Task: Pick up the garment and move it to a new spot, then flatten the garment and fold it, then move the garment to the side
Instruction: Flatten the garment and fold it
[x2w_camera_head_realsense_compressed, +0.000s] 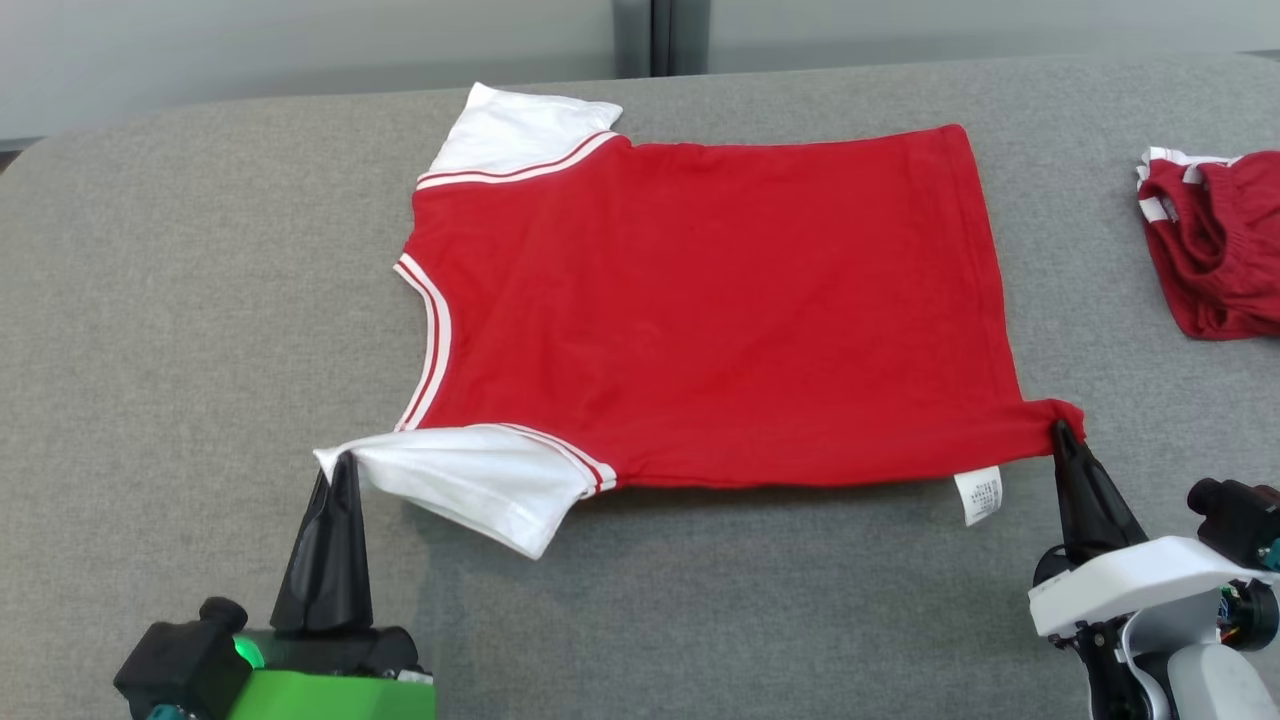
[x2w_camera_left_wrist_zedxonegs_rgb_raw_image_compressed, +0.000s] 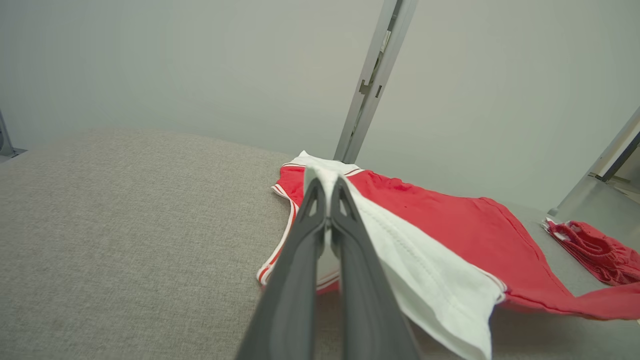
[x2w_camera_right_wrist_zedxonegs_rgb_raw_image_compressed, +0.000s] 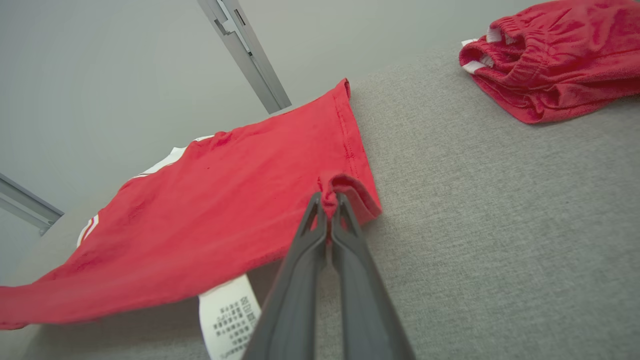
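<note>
Red shirt: laid flat mid-surface, neckline to the left, hem to the right, near edge slightly lifted.
Left gripper: jaws are clamped on the tip of the near white sleeve.
Right gripper: jaws are clamped on the bunched near hem corner.
Label: hung under the near edge.
Surface: grey fabric.
Shorts: red, crumpled, well apart at far right.

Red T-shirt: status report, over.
Left gripper shut on white sleeve; right gripper on hem corner. T-shirt spread, near edge lifted. Red shorts apart, at right.
</note>
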